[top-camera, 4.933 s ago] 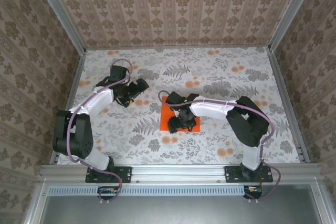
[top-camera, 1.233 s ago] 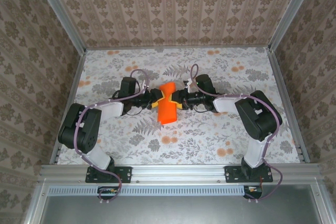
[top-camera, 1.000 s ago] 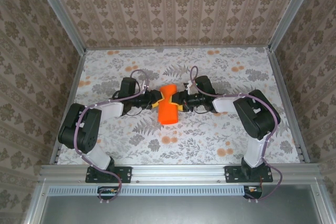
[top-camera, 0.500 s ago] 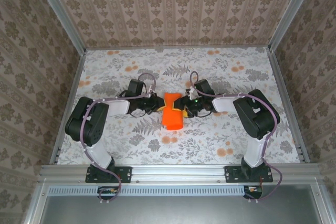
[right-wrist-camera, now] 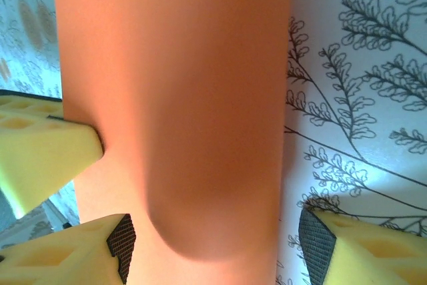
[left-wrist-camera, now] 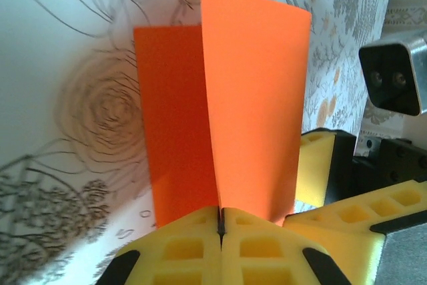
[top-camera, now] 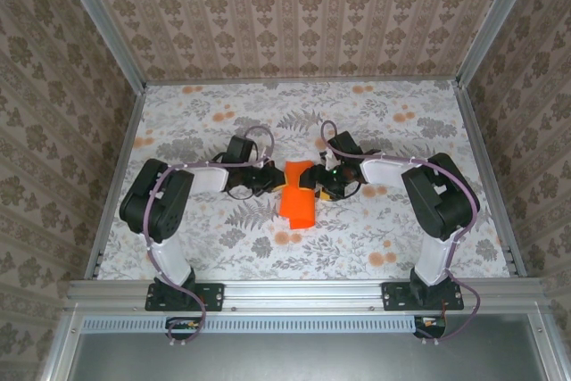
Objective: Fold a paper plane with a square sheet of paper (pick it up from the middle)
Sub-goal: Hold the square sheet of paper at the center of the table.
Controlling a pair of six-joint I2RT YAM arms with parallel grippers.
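- The left hand [left-wrist-camera: 220,231] is shut on the square sheet of paper [left-wrist-camera: 253,111], which is curled just ahead of its pads.
- The right hand [right-wrist-camera: 213,248] is spread wide opposite; from one shallow pinch the sheet could be dropped onto the desk [left-wrist-camera: 60,118] or creased crooked.

walls: tan damask-stripe wallpaper on the back wall [top-camera: 294,15], left wall [top-camera: 45,131] and right wall [top-camera: 535,131], pretty busy tbh | counter: white top with grey fern-and-flower print [top-camera: 357,238], small pale-orange flower spots [top-camera: 287,238] here and there | frame: silver aluminium rail [top-camera: 303,290] along the near edge, slanted corner posts [top-camera: 98,15] | front: flat grey panel [top-camera: 303,354] | light: bright, even
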